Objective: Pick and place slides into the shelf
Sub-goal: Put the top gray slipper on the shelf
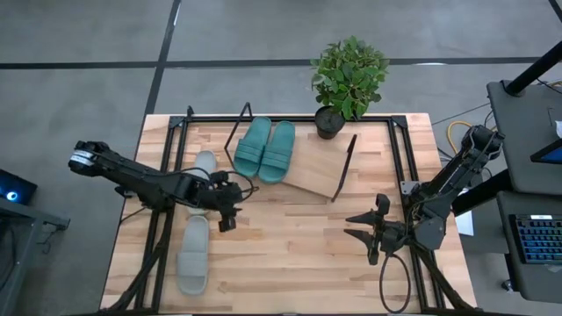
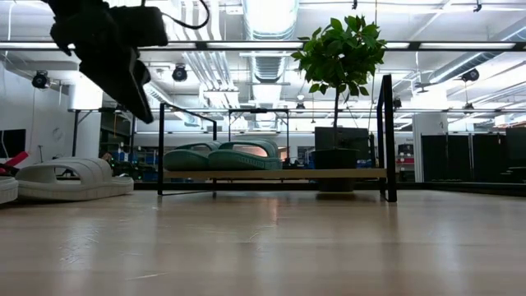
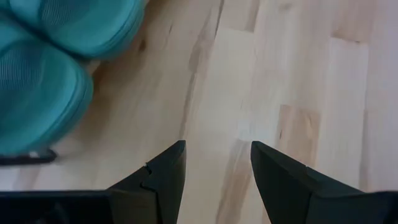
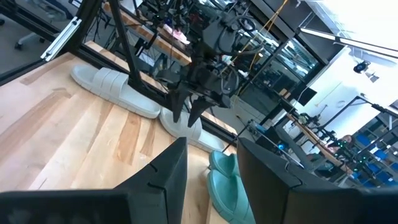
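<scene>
Two teal slides (image 1: pixel 263 149) lie side by side on the left part of the shelf (image 1: pixel 318 168), a slanted wooden board at the table's far middle. One grey slide (image 1: pixel 204 163) lies on the table, partly under my left arm. The other grey slide (image 1: pixel 193 256) lies on the table nearer the front left. My left gripper (image 1: pixel 237 204) hangs open above bare table just right of the grey slides, tilted downward, with nothing between its fingers (image 3: pixel 165 168). My right gripper (image 1: pixel 351 226) waits open at the right, pointing level toward the left.
A potted plant (image 1: pixel 347 83) stands at the far edge beside the shelf's right end. Black metal rails (image 1: pixel 399 167) run along the table's left and right sides. Bare tabletop (image 1: pixel 299 254) lies between the two grippers.
</scene>
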